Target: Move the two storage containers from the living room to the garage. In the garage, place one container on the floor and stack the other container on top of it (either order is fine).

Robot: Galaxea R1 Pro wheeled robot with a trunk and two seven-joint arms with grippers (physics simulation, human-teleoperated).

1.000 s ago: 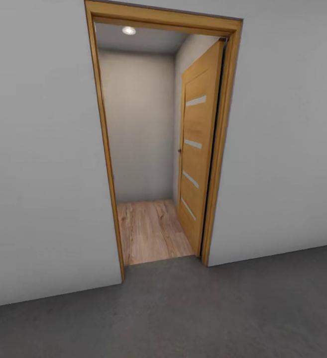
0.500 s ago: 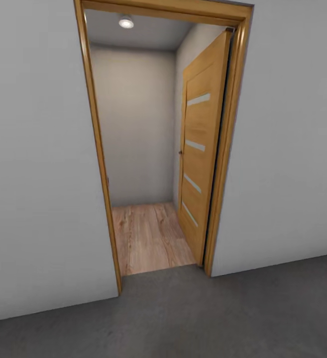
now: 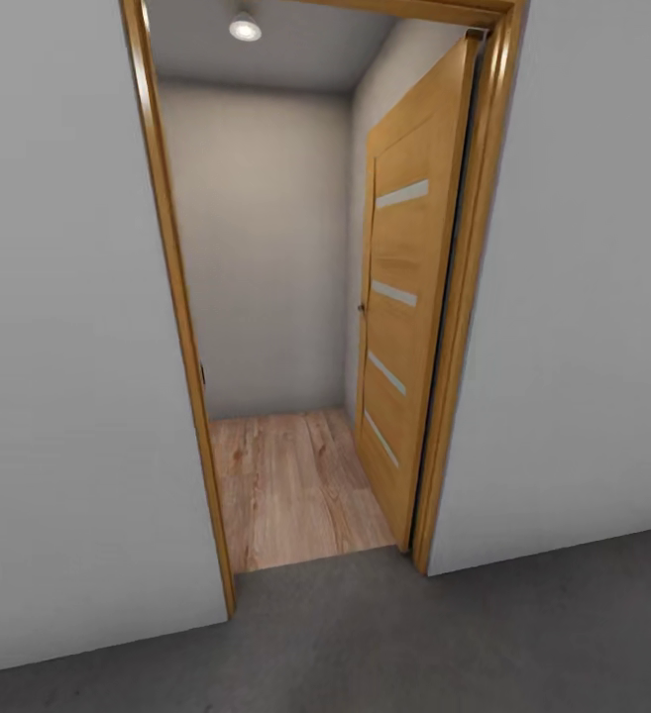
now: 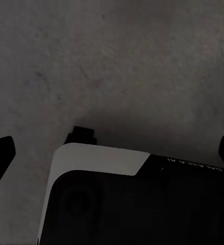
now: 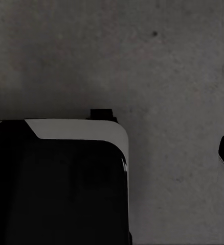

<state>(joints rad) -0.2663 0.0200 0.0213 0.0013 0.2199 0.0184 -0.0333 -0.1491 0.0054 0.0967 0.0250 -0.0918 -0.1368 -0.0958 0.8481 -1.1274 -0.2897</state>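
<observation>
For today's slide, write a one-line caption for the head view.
Open slatted wooden door leads from grey concrete floor to wood-plank floor.

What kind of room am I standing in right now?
Probably the garage, at its exit: dark grey concrete floor, plain white walls, and an open slatted wooden door leading onto a wood-plank floor in a small passage.

The floor (image 3: 414, 634) of the garage is dark grey, rough, speckled concrete, running up to the open wooden doorway (image 3: 315, 297). Past the threshold it gives way to light wood planks (image 3: 290, 485) (a sharp colour break at the frame). The same grey concrete (image 4: 117, 66) lies beneath both wrist cameras.
</observation>
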